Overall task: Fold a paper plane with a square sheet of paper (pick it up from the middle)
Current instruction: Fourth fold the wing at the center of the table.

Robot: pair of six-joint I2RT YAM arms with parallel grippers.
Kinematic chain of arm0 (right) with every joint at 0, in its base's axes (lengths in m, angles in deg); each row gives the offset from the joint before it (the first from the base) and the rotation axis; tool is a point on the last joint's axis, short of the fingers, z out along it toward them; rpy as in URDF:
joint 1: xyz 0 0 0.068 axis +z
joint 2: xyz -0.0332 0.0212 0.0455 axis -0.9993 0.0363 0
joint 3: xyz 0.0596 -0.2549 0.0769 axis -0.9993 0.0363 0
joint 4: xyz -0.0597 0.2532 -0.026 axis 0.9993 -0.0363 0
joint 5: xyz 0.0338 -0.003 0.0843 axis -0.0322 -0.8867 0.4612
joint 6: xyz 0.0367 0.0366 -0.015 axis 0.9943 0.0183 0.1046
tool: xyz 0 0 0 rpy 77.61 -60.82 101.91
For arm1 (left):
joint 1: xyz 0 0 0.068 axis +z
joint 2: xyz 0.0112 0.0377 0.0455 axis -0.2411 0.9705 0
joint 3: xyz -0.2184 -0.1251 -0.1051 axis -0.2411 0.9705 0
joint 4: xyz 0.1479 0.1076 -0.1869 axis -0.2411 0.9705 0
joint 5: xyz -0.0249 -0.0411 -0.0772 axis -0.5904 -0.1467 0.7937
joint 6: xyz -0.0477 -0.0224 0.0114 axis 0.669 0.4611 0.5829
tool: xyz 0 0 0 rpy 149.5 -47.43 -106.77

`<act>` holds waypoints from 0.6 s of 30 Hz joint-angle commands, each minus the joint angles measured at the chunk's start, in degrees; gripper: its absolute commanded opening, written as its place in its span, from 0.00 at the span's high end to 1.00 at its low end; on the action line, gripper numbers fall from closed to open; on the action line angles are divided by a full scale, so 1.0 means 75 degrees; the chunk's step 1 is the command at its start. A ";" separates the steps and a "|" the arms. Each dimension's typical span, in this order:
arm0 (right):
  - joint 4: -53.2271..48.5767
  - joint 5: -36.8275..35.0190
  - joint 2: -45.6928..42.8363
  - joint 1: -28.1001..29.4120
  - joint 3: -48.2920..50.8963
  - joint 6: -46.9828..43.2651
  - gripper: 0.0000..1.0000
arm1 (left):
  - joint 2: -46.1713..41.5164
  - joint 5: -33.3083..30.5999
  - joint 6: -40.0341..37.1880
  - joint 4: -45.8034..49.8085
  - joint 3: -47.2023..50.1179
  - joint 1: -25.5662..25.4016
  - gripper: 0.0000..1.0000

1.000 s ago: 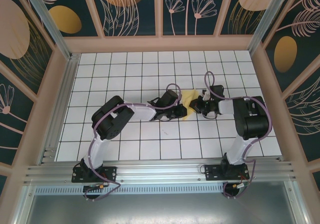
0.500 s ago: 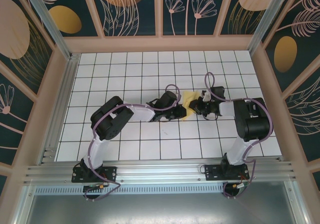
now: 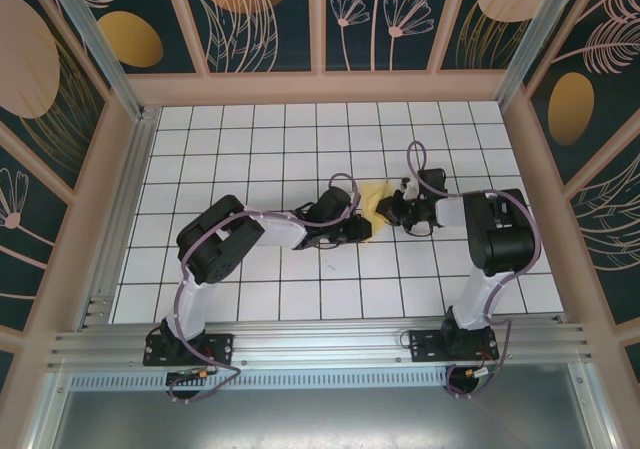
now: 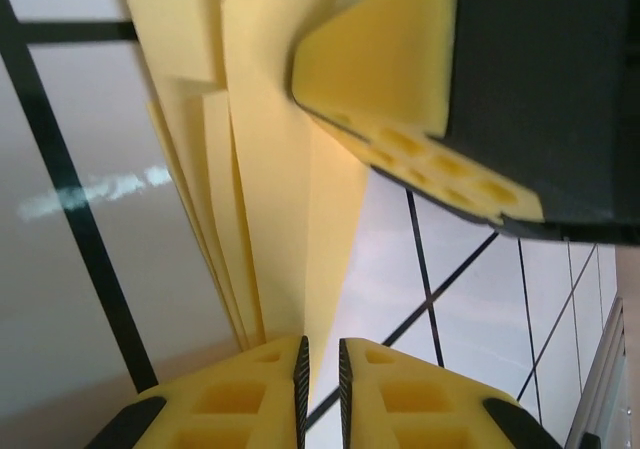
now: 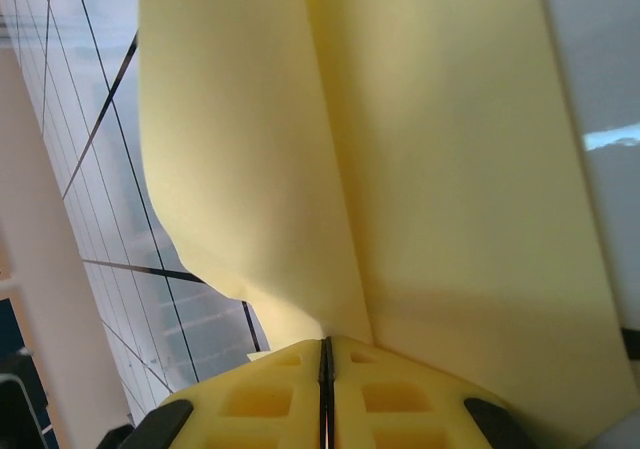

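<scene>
Top external view: the paper is thin and pale yellow. It is folded up into a small bent shape near the middle of the table, a little toward the right edge. The table top is smooth and shiny, with white square tiles and black lines.

The left claw comes at the paper from the left and the right claw from the right, so the two meet at it. Each arm starts at the near edge, bends at a fat black elbow, and lies low and long toward the middle. A thin purple cable loops over the left arm.

From the left wrist, the paper shows many flat layers with sharp edges, standing up like pages. The left claw has bumpy yellow pads with holes, and it is slightly open at the bottom edge of the paper. A finger of the right claw blocks the top right corner of that view.

From the right wrist, the paper has one long crease, and its left flap curls. The right claw is squeezed tight on the paper at that crease.

Walls with painted leaves and flowers stand around the table, and a silver metal rail runs along the near edge.
</scene>
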 commanded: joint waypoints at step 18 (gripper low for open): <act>-0.0790 -0.1034 0.0446 0.0177 -0.0073 0.0048 0.90 | -0.0981 -0.0043 -0.0449 0.1287 0.0312 -0.0425 0.83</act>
